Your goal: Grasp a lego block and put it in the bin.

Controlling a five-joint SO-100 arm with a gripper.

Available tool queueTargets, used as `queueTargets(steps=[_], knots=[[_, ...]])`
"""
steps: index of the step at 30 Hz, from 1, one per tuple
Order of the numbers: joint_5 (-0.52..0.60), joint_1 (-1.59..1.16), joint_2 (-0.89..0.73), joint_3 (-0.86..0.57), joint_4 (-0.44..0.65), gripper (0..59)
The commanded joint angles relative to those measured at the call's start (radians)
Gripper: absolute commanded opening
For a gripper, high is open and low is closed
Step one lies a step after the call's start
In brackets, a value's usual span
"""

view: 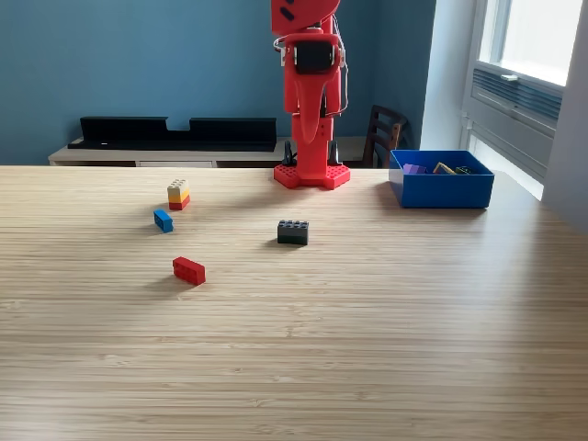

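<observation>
The red arm [310, 101] is seen upright on its base at the far edge of the table [367, 349], its upper part cut off by the frame's top. The gripper cannot be made out, so its opening and any hold cannot be told. The bin [441, 188] is set near the base, toward the exterior view's right, with several blocks inside. Four blocks are spread on the table: a stacked block [178, 194], a blue block [163, 220], a black block [293, 232] and a red block [188, 270].
</observation>
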Motion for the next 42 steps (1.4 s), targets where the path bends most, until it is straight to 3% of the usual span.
queueTargets(steps=[1,32,42], knots=[[-0.015,0.035,0.067,0.017,-0.028,0.1],[0.021,0.038,0.057,0.063,-0.152,0.1],[0.020,0.206,0.057,0.071,-0.219,0.1]])
